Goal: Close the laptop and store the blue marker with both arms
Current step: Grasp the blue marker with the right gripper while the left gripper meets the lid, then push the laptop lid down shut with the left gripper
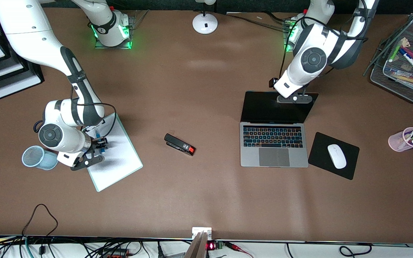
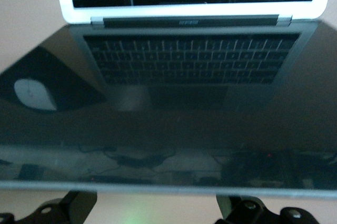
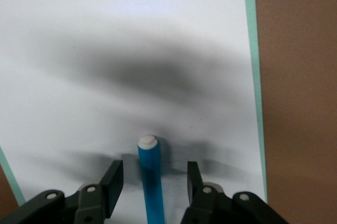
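The laptop (image 1: 274, 143) stands open on the table, screen black, toward the left arm's end. My left gripper (image 1: 296, 98) is open at the top edge of the lid. In the left wrist view the screen (image 2: 189, 103) fills the frame and the gripper (image 2: 155, 211) has its fingers spread wide just past that edge. The blue marker (image 3: 150, 182) lies on a white board (image 3: 105, 50), pale end pointing away from the wrist. My right gripper (image 3: 154, 171) is open and low over it, one finger on each side with gaps. In the front view this gripper (image 1: 98, 145) mostly hides the marker.
The white board (image 1: 120, 157) has a green rim. A pale blue mesh cup (image 1: 38, 157) is beside the right gripper. A black stapler (image 1: 179, 144) lies mid-table. A black mouse pad (image 1: 350, 168) with a white mouse (image 1: 336, 156) is beside the laptop. There are also a pink pen cup (image 1: 406, 139) and a mesh tray (image 1: 403, 82).
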Tool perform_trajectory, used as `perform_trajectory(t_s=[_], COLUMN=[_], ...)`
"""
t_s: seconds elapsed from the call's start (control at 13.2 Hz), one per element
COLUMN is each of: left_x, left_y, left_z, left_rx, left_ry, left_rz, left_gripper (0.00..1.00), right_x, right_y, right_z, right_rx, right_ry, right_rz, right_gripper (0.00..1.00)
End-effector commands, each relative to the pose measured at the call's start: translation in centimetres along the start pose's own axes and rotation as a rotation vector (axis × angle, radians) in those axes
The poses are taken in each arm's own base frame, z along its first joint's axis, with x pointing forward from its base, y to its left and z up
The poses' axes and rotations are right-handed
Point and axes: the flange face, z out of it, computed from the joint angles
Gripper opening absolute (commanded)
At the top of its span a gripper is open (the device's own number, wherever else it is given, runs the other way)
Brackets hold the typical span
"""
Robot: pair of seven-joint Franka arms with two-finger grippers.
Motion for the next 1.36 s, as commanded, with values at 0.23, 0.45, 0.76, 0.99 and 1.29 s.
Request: perform_trajectory(t_s=[0.23,0.45,0.76,0.99,1.29], left_x=[4.6,7.3,10.8,13.6,17.2], left_y=[1.3,1.3,0.7,0.1,0.2], left_z=[-1.9,-2.4,-3.0,-2.1,-0.4], left_rx=[-0.068,-0.104,-0.112,-0.124,-0.179], left_ry=[0.013,0.018,0.043,0.08,0.125], left_rz=[-0.011,-0.022,-0.026,-0.033,-0.053], left_gripper=[1.0,1.0,1.0,1.0,1.0], right_x=[0.1,0.3,0.4,0.4,0.4], right_y=[0.1,0.2,0.2,0.2,0.2], right_z=[0.4,0.6,0.6,0.6,0.6], right_rx=[-0.005,-0.005,0.007,0.008,0.008], right_ry=[0.023,0.044,0.054,0.055,0.055], right_rz=[-0.02,-0.015,-0.002,0.002,0.002], right_gripper=[0.5,0.5,0.47,0.43,0.41])
